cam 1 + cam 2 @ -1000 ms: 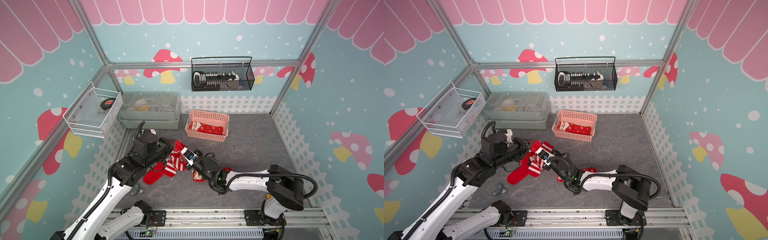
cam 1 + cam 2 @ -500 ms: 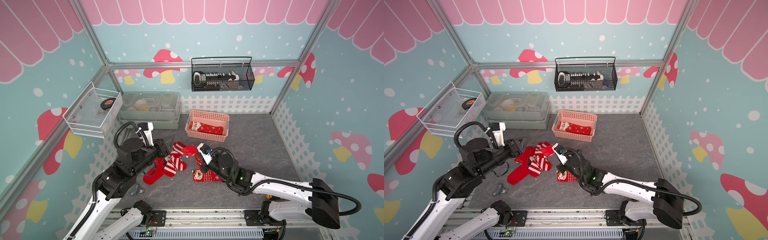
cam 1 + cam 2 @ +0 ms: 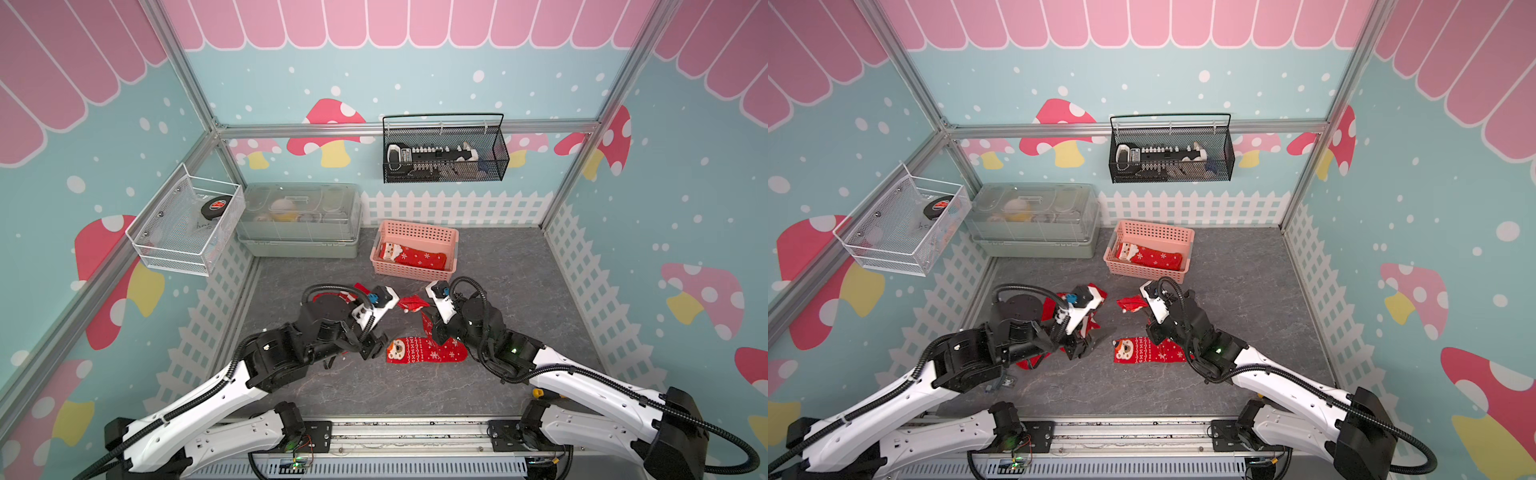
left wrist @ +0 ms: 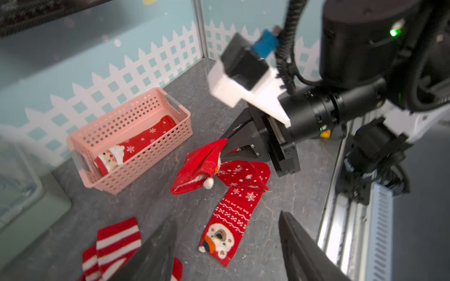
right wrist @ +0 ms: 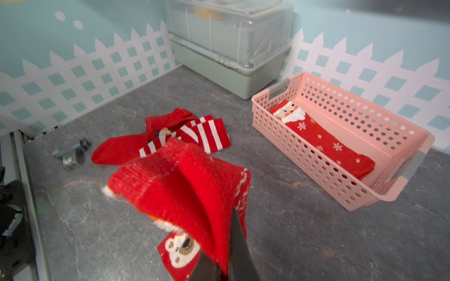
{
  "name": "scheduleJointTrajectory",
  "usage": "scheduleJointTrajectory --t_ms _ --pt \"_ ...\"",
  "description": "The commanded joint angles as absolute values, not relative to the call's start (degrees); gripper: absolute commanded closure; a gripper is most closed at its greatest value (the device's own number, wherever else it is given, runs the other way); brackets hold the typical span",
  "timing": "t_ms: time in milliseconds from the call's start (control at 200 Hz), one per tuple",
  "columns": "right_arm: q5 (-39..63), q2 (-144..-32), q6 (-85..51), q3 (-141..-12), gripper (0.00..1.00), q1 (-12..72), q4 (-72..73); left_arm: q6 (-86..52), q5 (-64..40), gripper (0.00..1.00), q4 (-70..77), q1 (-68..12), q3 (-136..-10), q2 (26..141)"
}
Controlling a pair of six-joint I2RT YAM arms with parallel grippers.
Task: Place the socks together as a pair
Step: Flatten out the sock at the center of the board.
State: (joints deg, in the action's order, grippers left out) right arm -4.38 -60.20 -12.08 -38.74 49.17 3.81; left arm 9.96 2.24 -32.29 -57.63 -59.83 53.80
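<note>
Grey stone-look table (image 3: 519,270). At back, grey-green storage box (image 3: 297,245) w/ clear lid. Just beside it, pink basket (image 3: 419,232) w/ one Santa sock (image 3: 415,258) laid flat inside, apart from the rest.

L gripper (image 3: 375,346) high over table centre, jaws spread wide, nothing btwn them, aimed toward bear sock (image 3: 424,351). R gripper (image 4: 226,145) opposite, jaws pinched tight on red pompom sock (image 4: 197,167). That sock lifted & draped, lower edge at or nr table; can't tell if touching.

Bear sock flat on table btwn the two grippers, face end toward L gripper, toe end flat under R gripper. Not caught in same pinch.

Striped socks (image 5: 207,136) heaped w/ other red ones, mostly hidden beneath L arm (image 3: 266,365) in both top views, well apart from basket.

Small grey clip (image 5: 70,153) on table nr that heap, not touching it.
</note>
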Motion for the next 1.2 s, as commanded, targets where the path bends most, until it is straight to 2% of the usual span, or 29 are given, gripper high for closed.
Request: scheduleJointTrajectory --t_ms 0,125,225,345,635,991,1096,1196 --pt "-2.41 -59.91 -9.38 -35.88 1.0 47.92 4.33 30.39 10.28 0.29 -31.82 -61.83 -59.38 58.11" --pt "-2.81 -57.1 -10.06 -31.1 1.0 46.77 10.34 39.22 15.34 0.26 -27.4 -63.86 -57.5 61.25" --pt "-1.63 -54.68 -9.65 -29.25 1.0 46.32 12.05 44.41 15.6 0.24 -20.57 -63.82 -53.87 60.96" --pt "-1.91 -51.41 -9.58 -26.04 1.0 46.32 15.35 47.27 15.79 0.21 -11.63 -63.69 -49.92 59.63" --pt "0.81 -44.88 -9.04 -19.16 1.0 46.32 23.25 50.98 16.25 0.23 -3.45 -62.46 -46.54 60.33" --pt "3.2 -42.01 -9.4 -16.0 1.0 46.32 27.69 55.83 6.94 0.28 -9.97 -61.68 -46.59 60.47" --pt "3.71 -41.73 -9.16 -15.64 1.0 46.33 28.07 55.71 7.46 0.29 -9.0 -61.55 -46.4 61.35" --pt "6.13 -41.92 -9.34 -15.23 1.0 46.4 29.46 54.97 9.47 0.34 -6.62 -61.57 -46.41 62.59"
